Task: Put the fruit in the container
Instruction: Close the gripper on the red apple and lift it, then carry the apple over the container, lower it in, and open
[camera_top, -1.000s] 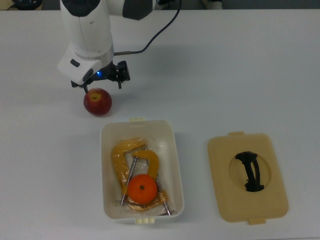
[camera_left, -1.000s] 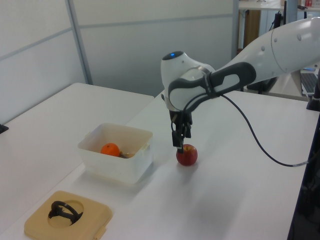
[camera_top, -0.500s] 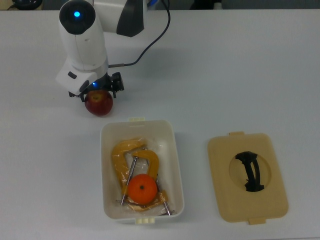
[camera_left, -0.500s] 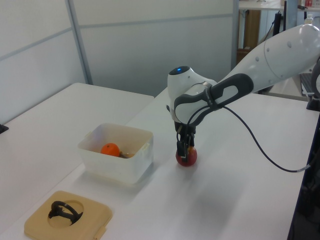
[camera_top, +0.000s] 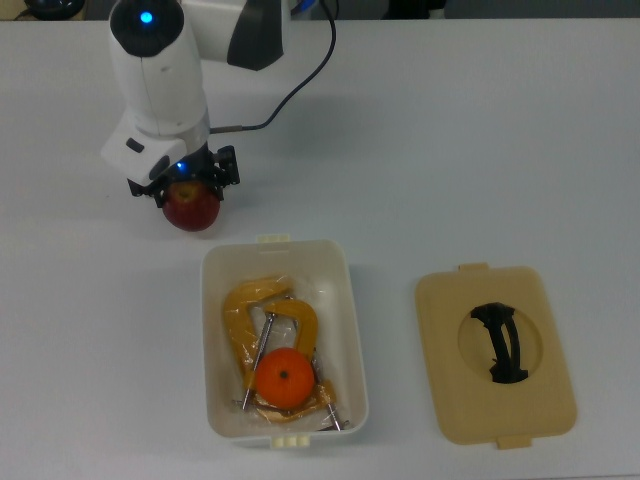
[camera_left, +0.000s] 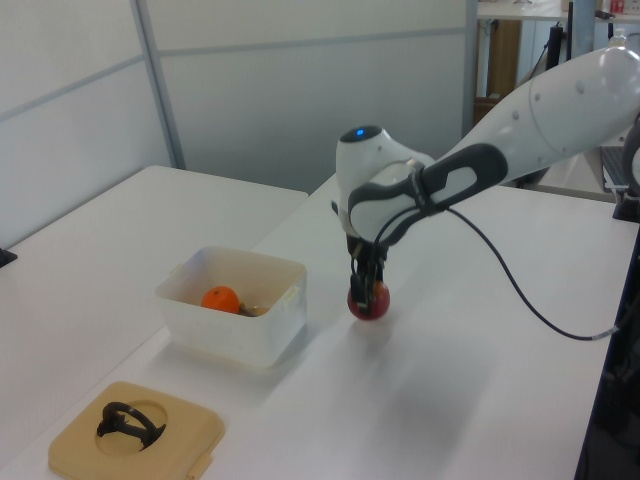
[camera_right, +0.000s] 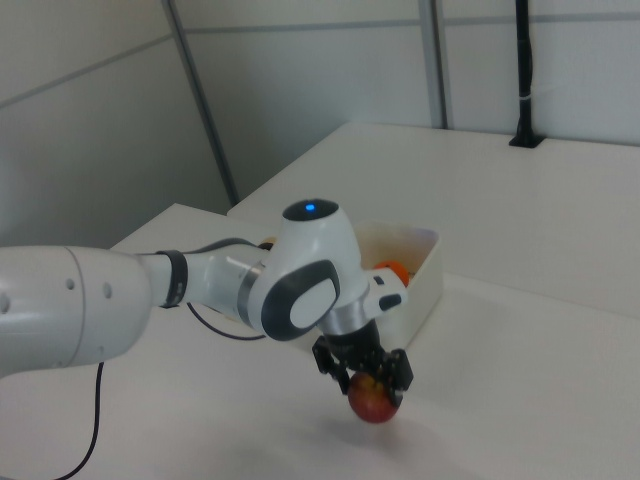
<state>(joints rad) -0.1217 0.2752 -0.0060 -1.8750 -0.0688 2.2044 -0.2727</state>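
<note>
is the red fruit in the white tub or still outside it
Outside. The red fruit sits beyond the white tub near its short end, with the tool closed around it. Only the orange fruit and yellow clamps lie inside.

In the top view the hand (camera_top: 186, 183) hides the red fruit's (camera_top: 192, 209) top.

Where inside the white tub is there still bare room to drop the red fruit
The container is crowded along the top view's left and bottom: yellow clamps with the orange fruit on them. Bare floor remains along the top view's right wall and top edge. The gripper holds the red fruit.
</note>
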